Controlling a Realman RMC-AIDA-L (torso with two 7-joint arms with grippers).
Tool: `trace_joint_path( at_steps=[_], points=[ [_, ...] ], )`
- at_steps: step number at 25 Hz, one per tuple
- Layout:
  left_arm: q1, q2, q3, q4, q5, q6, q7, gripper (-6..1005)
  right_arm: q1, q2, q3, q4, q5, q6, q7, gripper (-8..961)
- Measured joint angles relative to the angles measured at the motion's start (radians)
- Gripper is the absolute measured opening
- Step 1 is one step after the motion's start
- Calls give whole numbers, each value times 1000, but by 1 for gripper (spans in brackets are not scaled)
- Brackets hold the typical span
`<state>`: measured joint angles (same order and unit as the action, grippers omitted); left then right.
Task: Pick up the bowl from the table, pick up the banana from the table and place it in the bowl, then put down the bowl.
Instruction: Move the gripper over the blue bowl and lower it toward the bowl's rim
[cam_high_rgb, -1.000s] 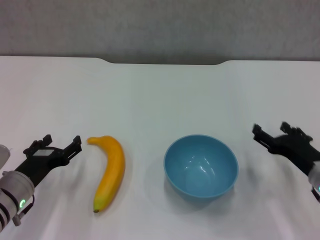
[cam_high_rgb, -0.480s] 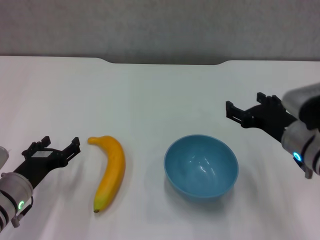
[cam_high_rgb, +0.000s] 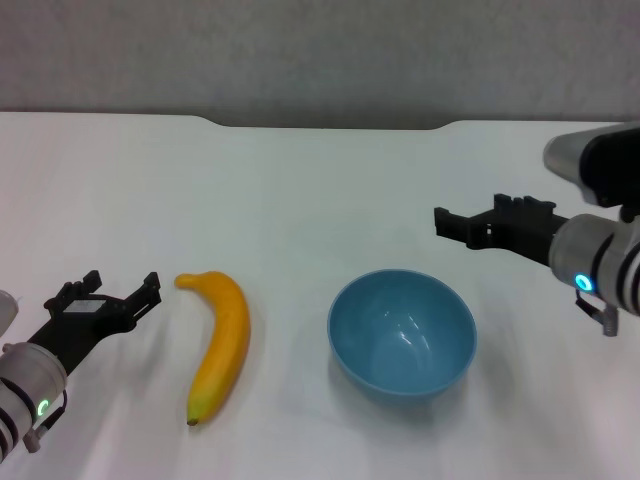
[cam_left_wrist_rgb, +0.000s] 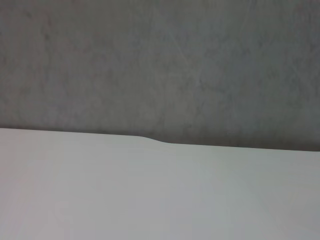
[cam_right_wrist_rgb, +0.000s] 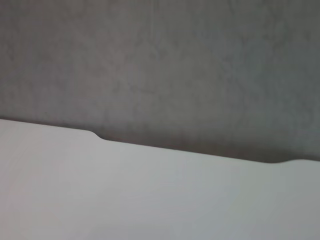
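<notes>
The light-blue bowl (cam_high_rgb: 402, 332) stands upright and empty on the white table (cam_high_rgb: 300, 200), right of centre near the front. The yellow-orange banana (cam_high_rgb: 222, 340) lies on the table to the bowl's left, its dark tip toward the front. My right gripper (cam_high_rgb: 470, 213) is open and empty, and hovers just beyond the bowl's far right rim, pointing left. My left gripper (cam_high_rgb: 124, 286) is open and empty, low at the front left, just left of the banana's far end. Both wrist views show only bare table (cam_left_wrist_rgb: 150, 195) (cam_right_wrist_rgb: 150, 195) and wall.
The table's far edge has a shallow notch (cam_high_rgb: 330, 124) in its middle, with a grey wall (cam_high_rgb: 320, 50) behind it. Nothing else stands on the table.
My right gripper has moved up and leftward, from right of the bowl to beyond its far right rim. The left gripper, banana and bowl have stayed put.
</notes>
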<state>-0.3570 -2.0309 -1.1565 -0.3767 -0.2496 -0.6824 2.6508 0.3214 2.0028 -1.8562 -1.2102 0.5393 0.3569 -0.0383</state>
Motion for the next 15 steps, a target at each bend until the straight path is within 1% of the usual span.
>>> trace_joint_path(
  at_steps=[1,4,6,9,15],
  points=[
    [-1,0,0,0,0,0,0,893,1,0,20,-1,47,25,-46,813],
    [-3,0,0,1,0,1,0,893,32,0,133,6,228,177,-228,806],
    [-5,0,0,1,0,2,0,893,56,1,208,23,291,264,-303,801],
    [-7,0,0,1,1,3,0,893,83,1,277,45,313,354,-345,793],
    [-10,0,0,0,-2,3,0,893,170,1,362,119,342,516,-409,779]
  ],
)
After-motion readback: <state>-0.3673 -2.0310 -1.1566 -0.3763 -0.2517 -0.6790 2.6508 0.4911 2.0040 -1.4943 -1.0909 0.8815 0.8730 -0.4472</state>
